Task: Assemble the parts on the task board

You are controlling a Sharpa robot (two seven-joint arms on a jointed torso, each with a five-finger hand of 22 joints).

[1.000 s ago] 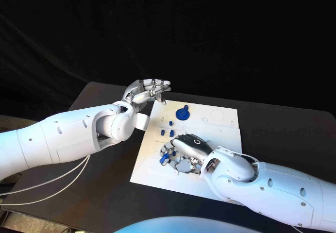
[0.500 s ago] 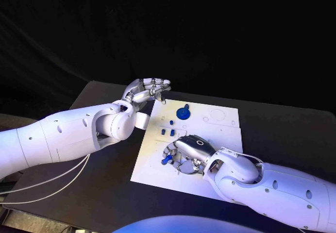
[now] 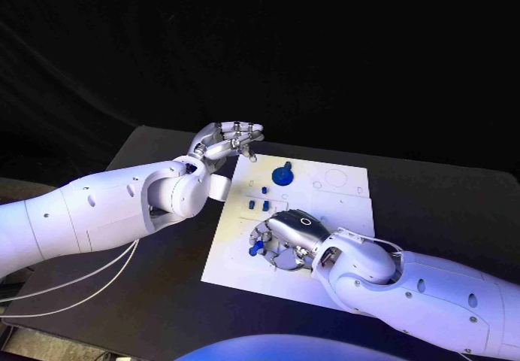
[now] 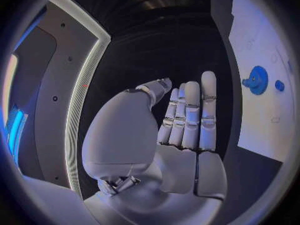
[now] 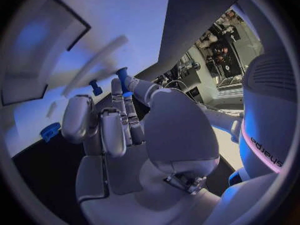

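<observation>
Black table (image 3: 433,197): right robot hand (image 3: 284,239) palm-down above task board (image 3: 338,197).

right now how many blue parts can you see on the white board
6: a gear and a small knob at the far end, three pegs nearer the middle, and one part at the right robot hand. That hand may hide more.

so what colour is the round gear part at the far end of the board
Blue. The gear shows best in the left wrist view, on the white task board.
</observation>
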